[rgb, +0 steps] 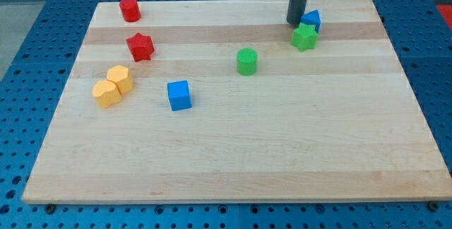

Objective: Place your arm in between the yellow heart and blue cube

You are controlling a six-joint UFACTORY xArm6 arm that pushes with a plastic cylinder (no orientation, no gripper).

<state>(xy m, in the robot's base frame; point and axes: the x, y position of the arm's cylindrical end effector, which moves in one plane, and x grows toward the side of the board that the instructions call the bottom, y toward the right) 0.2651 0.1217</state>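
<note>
The blue cube (179, 95) sits left of the board's middle. The yellow heart (106, 94) lies further to the view's left, touching a yellow hexagonal block (119, 78) just above it. My tip (294, 22) is far off at the view's top right, right beside a second blue block (311, 20) and just above a green star (304, 37). The rod rises out of the view's top.
A red cylinder (129, 9) stands at the top left, a red star (140, 47) below it. A green cylinder (246, 61) sits near the board's middle. The wooden board (282, 151) rests on a blue perforated table.
</note>
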